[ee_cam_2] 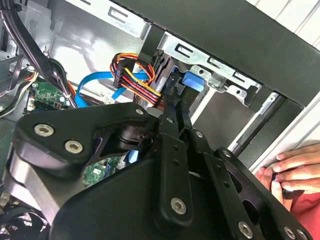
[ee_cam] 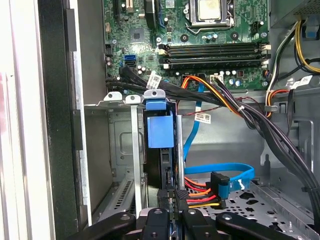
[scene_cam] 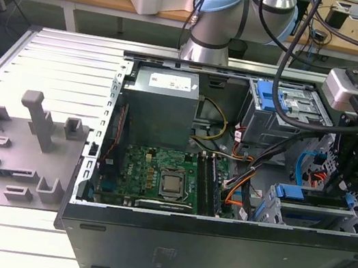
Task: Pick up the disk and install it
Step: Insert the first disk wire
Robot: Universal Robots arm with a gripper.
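Item: the disk [ee_cam: 160,131], stood on edge in the silver drive cage [ee_cam: 119,98], at the near corner of the computer case [scene_cam: 214,251] on the exterior view's right. Its long axis ran level, with the blue tab end pointing toward the motherboard [ee_cam: 215,60]. The gripper [ee_cam: 172,199] sat at the opposite end, fingers drawn close and clamped on the disk's thin edge.

Gripper [ee_cam_2: 172,102] at silver drive cage [ee_cam_2: 220,64], disk [ee_cam_2: 192,81] with blue bracket inside; wire bundle [ee_cam_2: 135,75] beside; hand [ee_cam_2: 290,170] near case edge.
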